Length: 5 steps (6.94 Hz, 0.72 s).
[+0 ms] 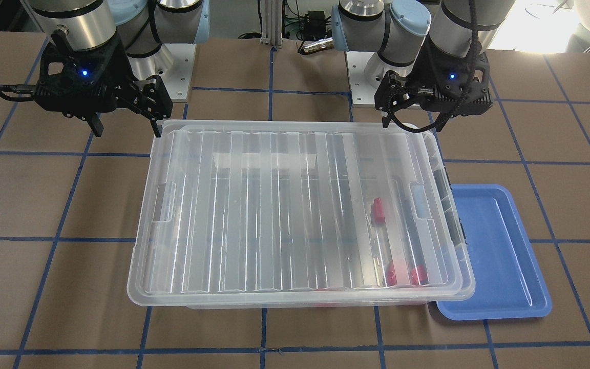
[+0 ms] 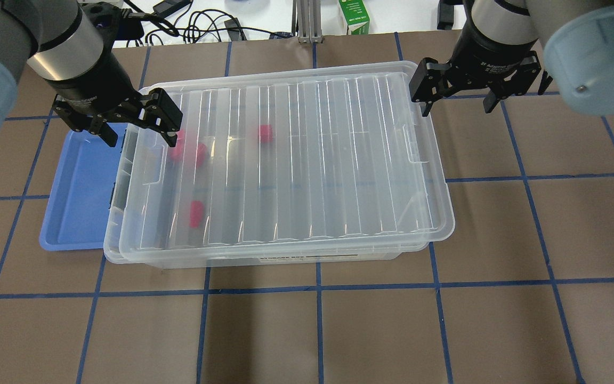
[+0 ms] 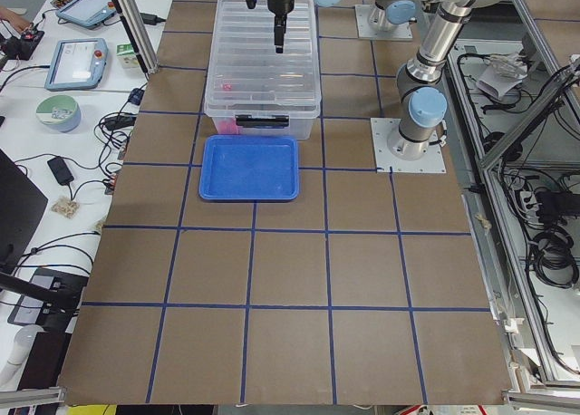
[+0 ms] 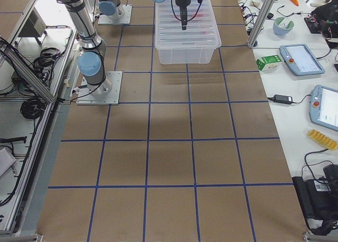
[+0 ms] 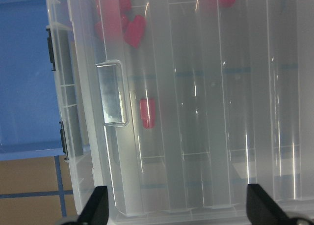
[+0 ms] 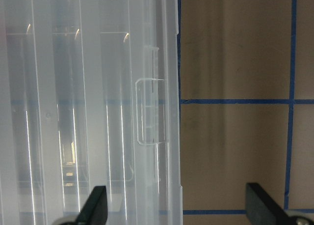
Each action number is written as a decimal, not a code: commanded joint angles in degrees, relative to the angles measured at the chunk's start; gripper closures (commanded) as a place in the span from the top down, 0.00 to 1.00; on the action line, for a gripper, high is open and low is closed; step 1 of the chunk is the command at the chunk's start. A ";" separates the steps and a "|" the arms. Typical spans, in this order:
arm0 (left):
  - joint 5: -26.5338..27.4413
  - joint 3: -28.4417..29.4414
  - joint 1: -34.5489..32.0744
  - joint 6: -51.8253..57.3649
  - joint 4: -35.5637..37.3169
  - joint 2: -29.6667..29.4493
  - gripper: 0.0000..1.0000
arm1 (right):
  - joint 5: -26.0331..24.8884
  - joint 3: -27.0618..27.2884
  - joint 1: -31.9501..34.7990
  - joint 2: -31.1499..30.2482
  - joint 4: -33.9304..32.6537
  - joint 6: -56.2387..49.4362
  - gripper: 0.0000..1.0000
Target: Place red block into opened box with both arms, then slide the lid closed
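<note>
The clear ribbed lid [image 2: 312, 160] lies on the clear box [image 2: 113, 234], shifted slightly toward my right, so the box's left rim shows beside it. Through the lid I see the red block [image 2: 196, 213] [image 1: 377, 210] [image 5: 147, 113] resting on the box floor near its left end. My left gripper [image 2: 136, 128] [image 1: 413, 118] [image 5: 177, 210] hovers open above the lid's left handle slot [image 5: 112, 93], holding nothing. My right gripper [image 2: 457, 98] [image 1: 127, 125] [image 6: 177, 210] hangs open above the middle of the lid's right edge, straddling it, one finger over the bare table.
Other red pieces with rounded ends [image 2: 187, 152] [image 2: 265, 133] lie inside the box. A blue tray [image 2: 78, 181] [image 1: 494, 246] touches the box's left end. A green carton [image 2: 355, 16] and cables sit beyond the table's far edge.
</note>
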 commanded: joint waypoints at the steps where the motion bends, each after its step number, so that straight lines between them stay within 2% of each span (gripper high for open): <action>1: 0.06 0.20 0.35 0.00 -1.44 0.14 1.00 | 0.06 -0.51 -0.22 0.07 1.14 -0.19 1.00; 5: -0.03 0.38 0.61 0.00 -1.62 0.14 1.00 | 0.06 -0.07 -0.22 -0.02 0.96 -0.28 1.00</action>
